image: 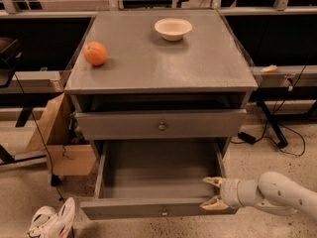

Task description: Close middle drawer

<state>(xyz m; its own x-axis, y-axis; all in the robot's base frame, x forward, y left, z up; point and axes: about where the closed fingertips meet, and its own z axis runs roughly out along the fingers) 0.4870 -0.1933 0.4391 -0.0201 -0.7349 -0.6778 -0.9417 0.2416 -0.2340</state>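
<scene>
Item: wide grey wooden middle drawer [158, 175] — pulled out, front panel running leftward from white two-finger gripper [213, 193]. Gripper: at drawer's right front corner, fingers spread, holding nothing. Closing direction — beyond gripper, into grey wooden cabinet [158, 68].

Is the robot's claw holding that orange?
No, the orange sits on the cabinet top, while the open gripper is down at the right front corner of the pulled-out middle drawer.
</scene>
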